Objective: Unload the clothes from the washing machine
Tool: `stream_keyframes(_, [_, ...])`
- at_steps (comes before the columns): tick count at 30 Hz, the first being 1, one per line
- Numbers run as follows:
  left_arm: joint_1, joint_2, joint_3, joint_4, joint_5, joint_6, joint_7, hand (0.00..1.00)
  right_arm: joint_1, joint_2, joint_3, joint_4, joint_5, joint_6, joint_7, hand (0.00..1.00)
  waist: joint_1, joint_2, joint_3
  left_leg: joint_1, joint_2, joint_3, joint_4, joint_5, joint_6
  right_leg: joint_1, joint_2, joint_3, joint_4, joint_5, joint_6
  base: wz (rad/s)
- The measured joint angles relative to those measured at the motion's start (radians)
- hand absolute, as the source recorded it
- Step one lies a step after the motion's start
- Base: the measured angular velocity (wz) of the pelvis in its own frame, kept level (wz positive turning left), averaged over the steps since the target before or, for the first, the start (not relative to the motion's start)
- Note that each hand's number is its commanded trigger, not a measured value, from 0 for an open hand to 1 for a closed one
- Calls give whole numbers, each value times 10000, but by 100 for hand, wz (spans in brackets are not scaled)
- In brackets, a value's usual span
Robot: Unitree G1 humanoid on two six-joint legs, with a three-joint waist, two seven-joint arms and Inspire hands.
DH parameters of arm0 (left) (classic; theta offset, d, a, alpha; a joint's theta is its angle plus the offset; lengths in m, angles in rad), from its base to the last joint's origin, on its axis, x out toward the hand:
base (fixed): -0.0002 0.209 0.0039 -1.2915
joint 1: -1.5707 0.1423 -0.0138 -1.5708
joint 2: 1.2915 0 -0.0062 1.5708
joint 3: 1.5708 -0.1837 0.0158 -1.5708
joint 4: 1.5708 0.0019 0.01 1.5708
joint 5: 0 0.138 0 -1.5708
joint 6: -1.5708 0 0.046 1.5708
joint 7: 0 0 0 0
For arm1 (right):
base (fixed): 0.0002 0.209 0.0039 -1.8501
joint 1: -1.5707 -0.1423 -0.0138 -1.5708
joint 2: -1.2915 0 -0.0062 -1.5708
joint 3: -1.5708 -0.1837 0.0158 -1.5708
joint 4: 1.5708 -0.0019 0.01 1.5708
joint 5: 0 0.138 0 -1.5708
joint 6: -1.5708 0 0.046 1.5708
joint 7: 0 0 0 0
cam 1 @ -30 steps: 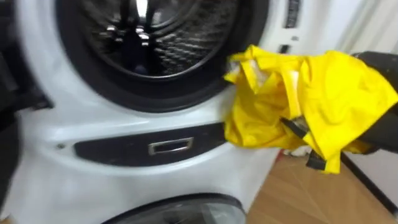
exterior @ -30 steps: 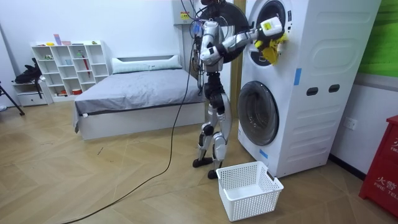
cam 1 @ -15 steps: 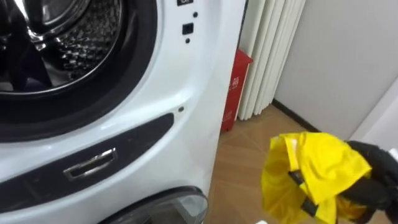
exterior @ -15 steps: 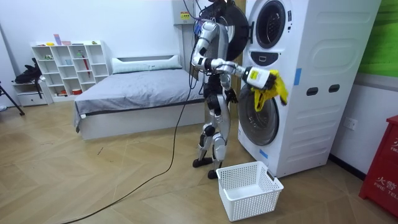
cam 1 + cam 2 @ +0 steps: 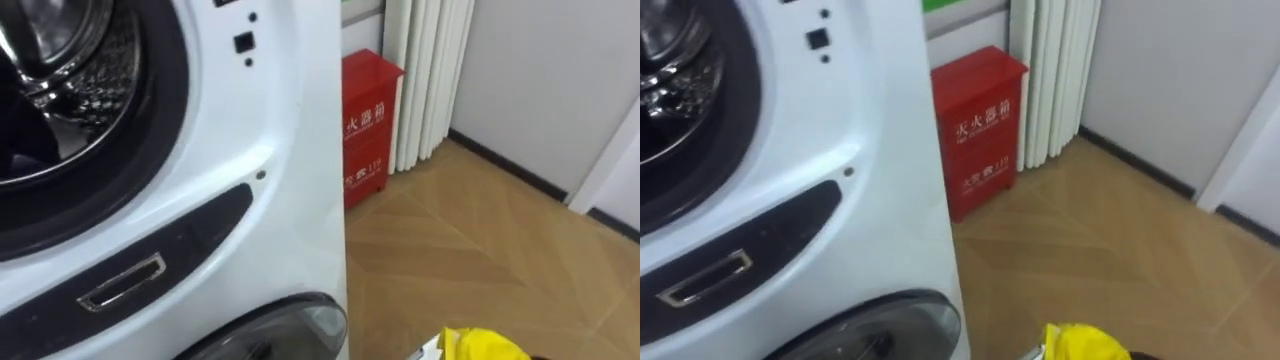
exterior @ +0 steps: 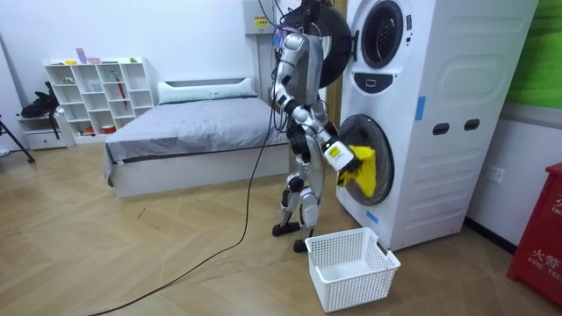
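Observation:
A yellow garment (image 6: 362,168) hangs from my right hand (image 6: 338,155), which is shut on it at waist height in front of the lower machine's door (image 6: 364,158). The top of the garment (image 5: 482,345) peeks in at the bottom edge of the eye views. The upper washing machine's open drum (image 5: 55,80) is at the upper left, with dark cloth lying inside it. I stand upright facing the stacked white machines (image 6: 421,114). An empty white laundry basket (image 6: 351,268) sits on the floor by my feet, below the garment.
A red cabinet (image 5: 368,120) stands against the wall to the right of the machines, beside white curtains (image 5: 425,70). The upper machine's round door (image 6: 332,35) is swung open by my head. A bed (image 6: 193,132) and a white shelf (image 6: 97,92) lie behind me.
My right arm has dropped from chest height to waist height, carrying the yellow garment down toward the basket. My head has turned right, shifting the drum leftward in the eye views.

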Motion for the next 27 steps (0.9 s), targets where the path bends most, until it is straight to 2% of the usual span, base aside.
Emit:
stream_keyframes(2, [-72, 1, -57, -8, -198, -110, -11, 0, -355, -4, 8, 414, 5, -217, -247, 100, -31, 139, 39, -303, 7, -34, 131, 3, 2, -273, -29, -29, 25, 2, -8, 2])
stream_keyframes(7, [-180, -38, -426, -60, -1142, -225, -119, 0, -983, -12, 16, 1712, 378, -682, -716, 100, -82, 342, 27, -615, 6, -168, 209, 41, -6, -555, -65, -141, 200, -25, -59, 7])
stream_keyframes(11, [-199, -156, -426, -70, -1165, -320, -112, 0, -1165, -11, -19, 2481, 618, -781, -885, 100, -89, 347, 27, -781, -95, -302, 204, 101, -13, -787, -142, -289, 393, -148, -112, 12])
stream_keyframes(13, [-236, -212, -420, -97, -1165, -481, -87, 0, -1306, -17, -27, 2837, 822, -839, -939, 100, -96, 339, 36, -903, -156, -377, 163, 192, 8, -936, -196, -317, 509, -164, -117, 9])
stream_keyframes(14, [-252, -216, -427, -106, -1167, -558, -80, 0, -1374, -16, -25, 3096, 970, -969, -997, 89, -106, 339, 35, -981, -158, -423, 167, 194, 9, -979, -199, -328, 516, -164, -117, 8])
stream_keyframes(15, [-264, -216, -427, -97, -1167, -593, -69, 0, -1415, -17, -27, 3203, 1001, -1020, -1025, 63, -105, 338, 36, -992, -161, -423, 164, 194, 9, -1026, -199, -327, 526, -168, -119, 4])
stream_keyframes(16, [-282, -220, -428, -47, -1167, -657, -56, 0, -1588, -19, -28, 3546, 1053, -1175, -1105, 0, -106, 335, 42, -1047, -163, -421, 159, 203, 21, -1101, -205, -319, 554, -178, -118, 0])
stream_keyframes(21, [-377, -232, -428, 73, -1171, -953, 34, 0, -1789, -27, -32, 4227, 1502, -1521, -1479, 0, -92, 381, 39, -1342, -172, -498, 217, 226, 56, -1393, -294, -445, 761, -221, -118, 4])
stream_keyframes(23, [-517, -237, -428, 174, -1371, -1069, 41, 0, -1908, -61, -39, 4359, 1997, -1655, -1631, 0, -77, 402, 53, -1491, -313, -540, 207, 294, 103, -1638, -389, -502, 876, -264, -101, 15])
stream_keyframes(27, [-781, -233, -429, 375, -1400, -1096, -15, 0, -2217, -177, -46, 4695, 2386, -1788, -1744, 0, -40, 487, 55, -1740, -348, -742, 193, 394, 141, -1855, -497, -604, 906, -263, -92, 14])
